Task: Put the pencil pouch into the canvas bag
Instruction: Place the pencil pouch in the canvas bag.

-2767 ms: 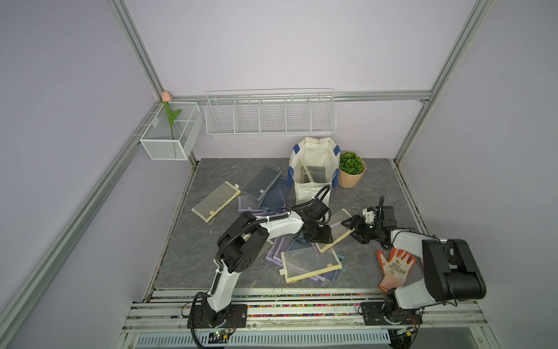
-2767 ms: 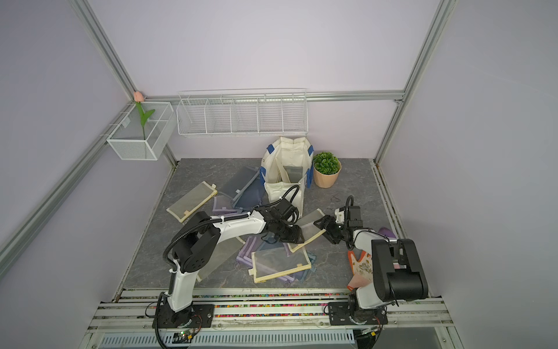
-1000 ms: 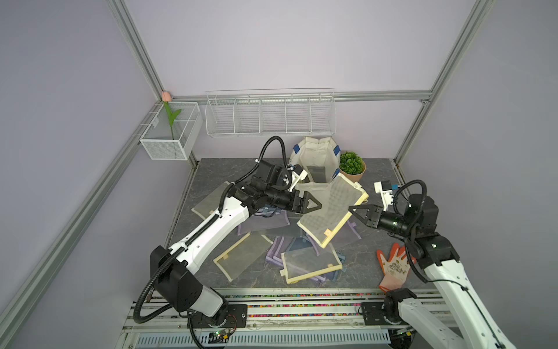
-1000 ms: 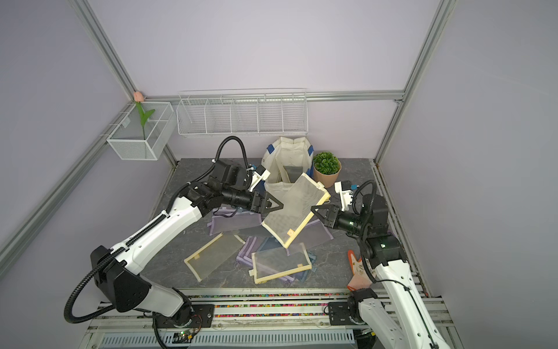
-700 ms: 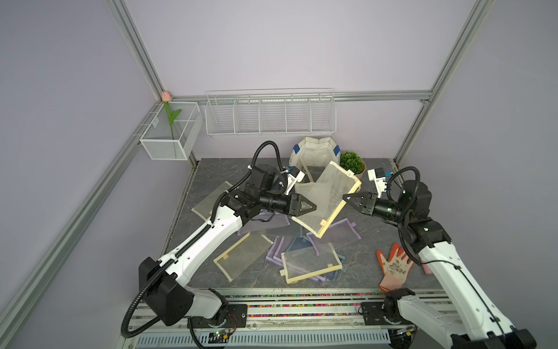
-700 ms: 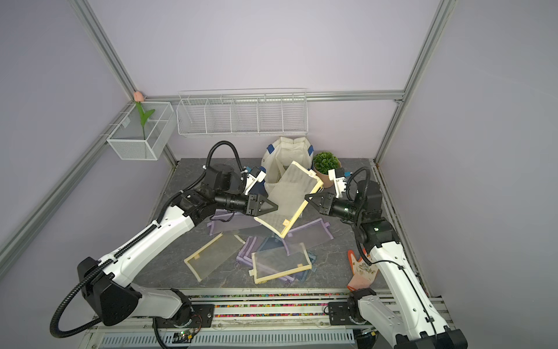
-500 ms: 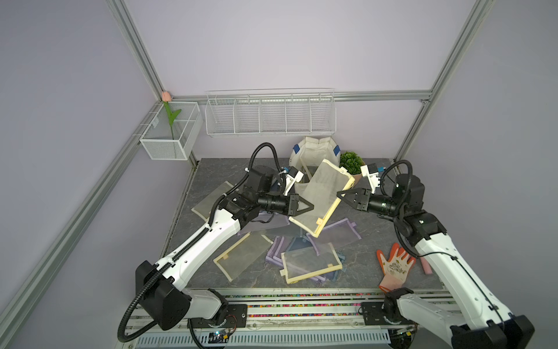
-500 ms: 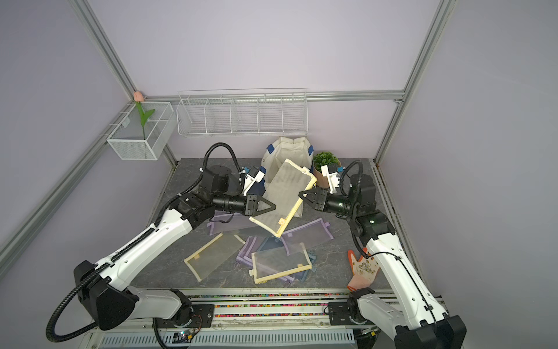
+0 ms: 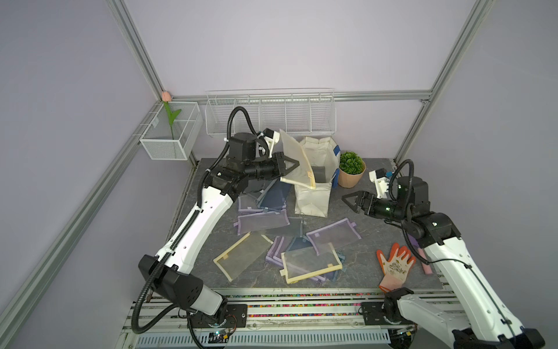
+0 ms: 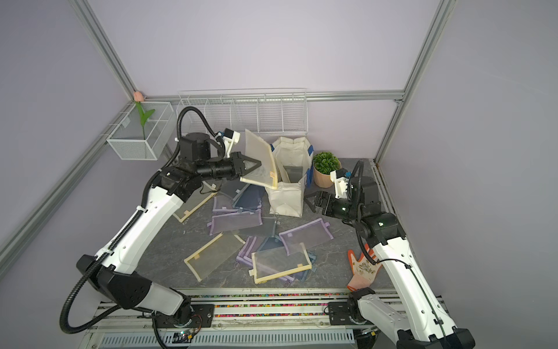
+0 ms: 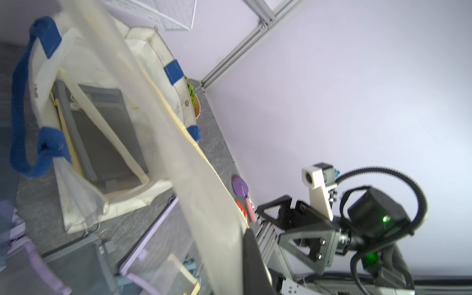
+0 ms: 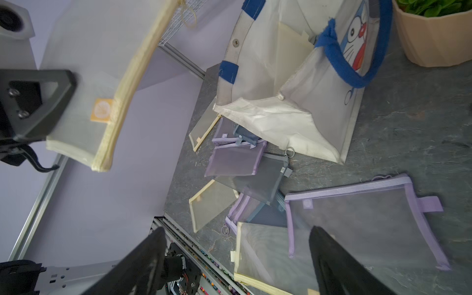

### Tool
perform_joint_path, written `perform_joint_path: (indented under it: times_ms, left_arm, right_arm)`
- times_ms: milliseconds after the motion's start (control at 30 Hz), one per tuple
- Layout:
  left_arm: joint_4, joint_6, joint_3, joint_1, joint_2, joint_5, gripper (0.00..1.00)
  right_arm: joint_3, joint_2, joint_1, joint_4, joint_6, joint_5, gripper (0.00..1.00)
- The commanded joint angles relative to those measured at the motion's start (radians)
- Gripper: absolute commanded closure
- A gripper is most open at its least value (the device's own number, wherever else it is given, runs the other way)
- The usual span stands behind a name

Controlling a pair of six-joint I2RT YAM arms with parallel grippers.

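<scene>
The pencil pouch point(image 9: 297, 161) point(image 10: 261, 160) is a cream mesh pouch with a yellow zip edge. It hangs tilted in the air at the left rim of the canvas bag point(image 9: 314, 199) point(image 10: 287, 199), an off-white tote with blue handles and an open mouth. My left gripper point(image 9: 291, 165) point(image 10: 253, 165) is shut on the pouch's left edge. In the right wrist view the pouch point(image 12: 76, 132) hangs clear of the bag point(image 12: 281, 120). My right gripper point(image 9: 351, 202) point(image 10: 312, 201) point(image 12: 236, 231) stands open and empty to the right of the bag, high over the table.
A potted plant point(image 9: 351, 169) stands right of the bag. Several mesh pouches point(image 9: 311, 266) lie scattered in front of the bag. An orange glove point(image 9: 395, 267) lies at the front right. A grey pouch point(image 9: 320, 173) sits inside the bag. Wire baskets point(image 9: 271, 117) hang on the back wall.
My left gripper shut on the pouch and carried it back and up to the bag's left rim. My right gripper let go of it, opened and drew back to the right.
</scene>
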Motion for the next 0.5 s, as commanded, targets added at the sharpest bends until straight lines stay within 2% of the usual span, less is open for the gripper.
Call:
perform_joint_path:
  times_ms: [0, 167, 300, 467]
  left_arm:
    - [-0.010, -0.112, 0.080, 0.002, 0.123, -0.021, 1.00]
    - [-0.011, -0.142, 0.276, -0.006, 0.282, -0.023, 1.00]
    - [-0.092, -0.139, 0.462, -0.018, 0.435, -0.037, 1.00]
    - [-0.140, -0.187, 0.551, -0.030, 0.543, -0.082, 1.00]
  right_arm:
    - [0.015, -0.027, 0.004, -0.042, -0.023, 0.067, 0.11]
    - [0.009, -0.052, 0.004, -0.055, -0.020, 0.083, 0.11]
    - [0.006, -0.071, 0.004, -0.070, -0.017, 0.094, 0.11]
    - [0.003, -0.092, -0.003, -0.090, -0.018, 0.104, 0.11]
